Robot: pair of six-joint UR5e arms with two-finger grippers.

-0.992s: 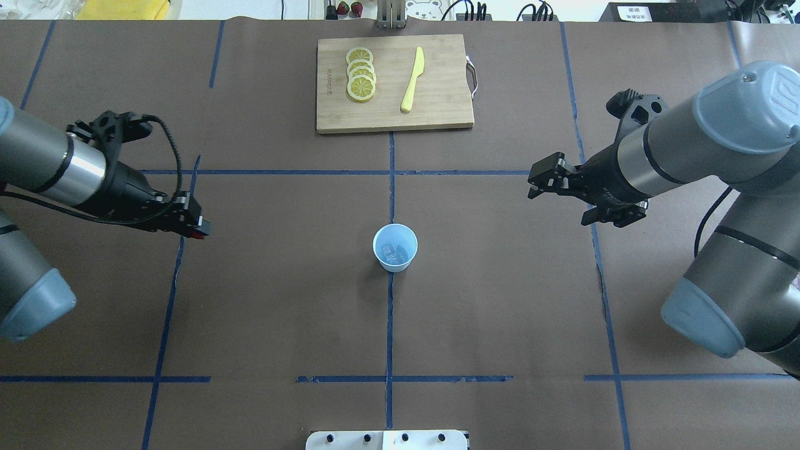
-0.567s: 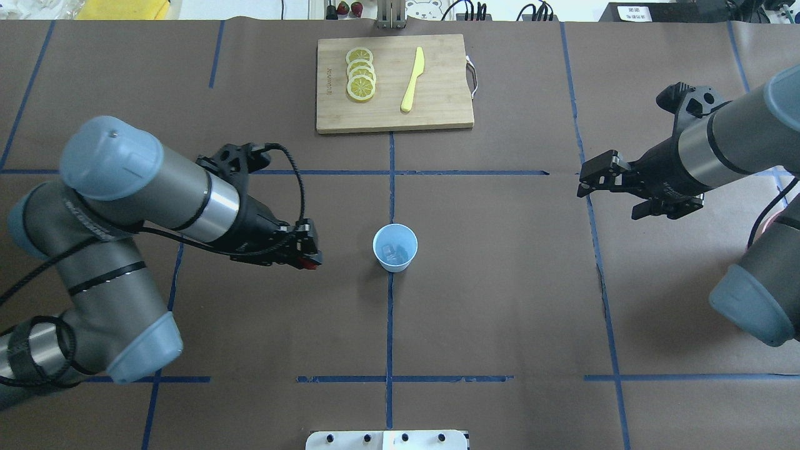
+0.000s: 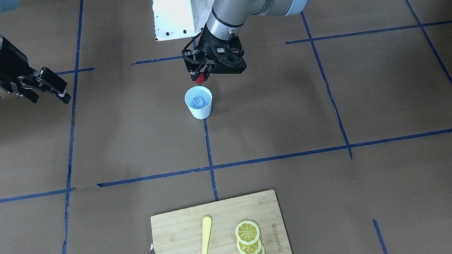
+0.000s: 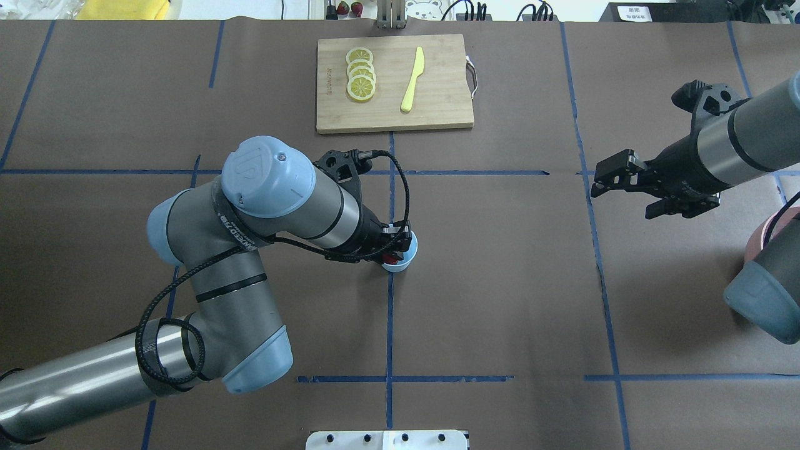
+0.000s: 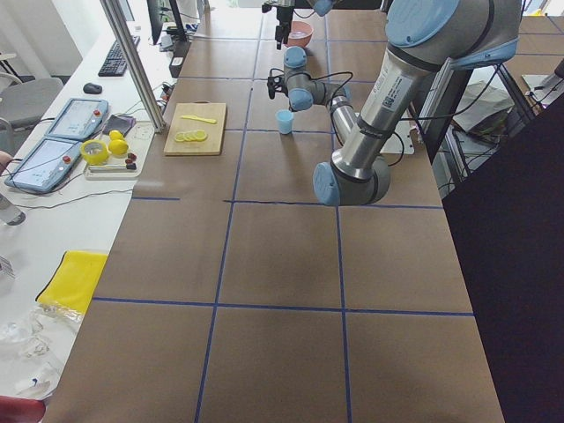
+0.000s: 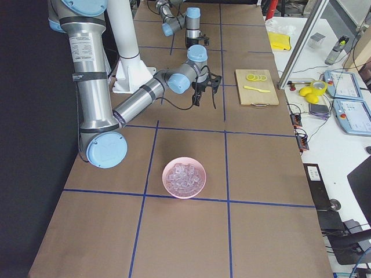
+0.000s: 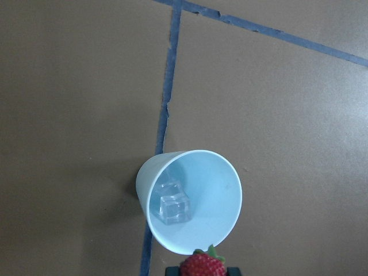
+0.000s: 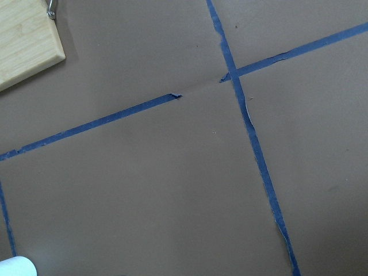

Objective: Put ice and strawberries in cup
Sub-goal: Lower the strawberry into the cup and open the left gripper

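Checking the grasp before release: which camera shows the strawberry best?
Left wrist-mounted view: the strawberry shows large at the bottom edge, red with green leaves, between the left hand's fingers beside the cup rim. Front-facing shows a small red spot near the cup; overhead only a red sliver under the wrist; side views, too small.
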